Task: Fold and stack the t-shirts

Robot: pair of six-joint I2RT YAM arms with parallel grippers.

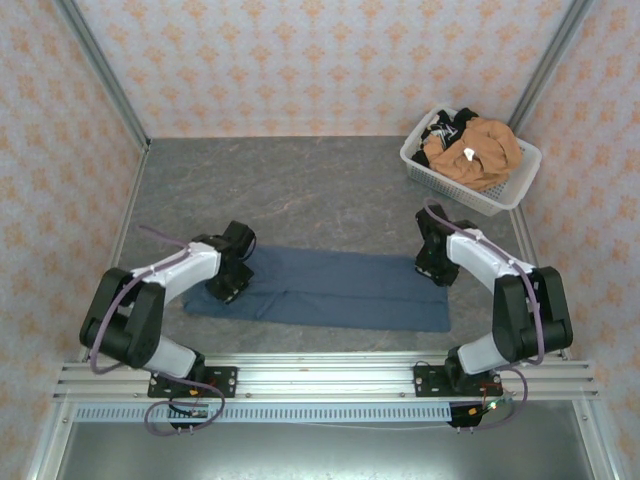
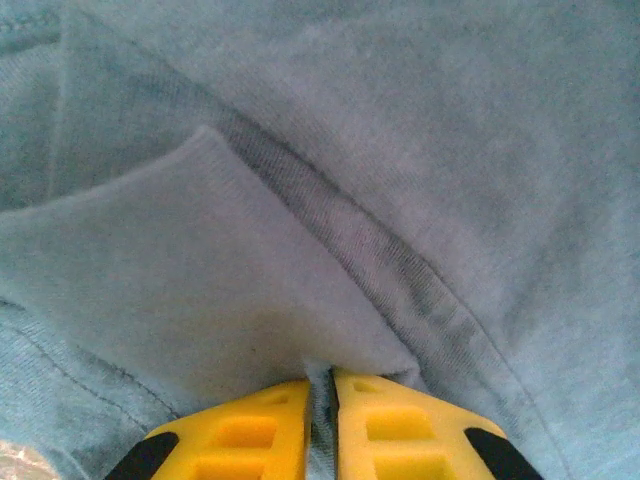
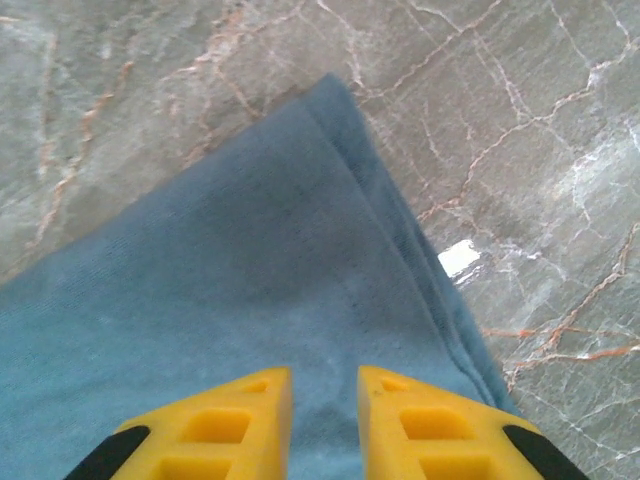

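We see the right gripper (image 3: 325,400) at the bottom edge, its two yellow fingers (image 3: 250,420) parted by a narrow gap with cloth showing between them. Beneath them lies the slate-blue t-shirt (image 3: 250,260), one corner pointing away across the grey veined worktop (image 3: 520,120). Layered edges run along its right side, and a glare spot (image 3: 458,257) sits just beside them.

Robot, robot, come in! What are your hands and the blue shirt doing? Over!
Left gripper shut on blue t-shirt. Right gripper open over its corner. Shirt folded flat on table. Basket well clear.
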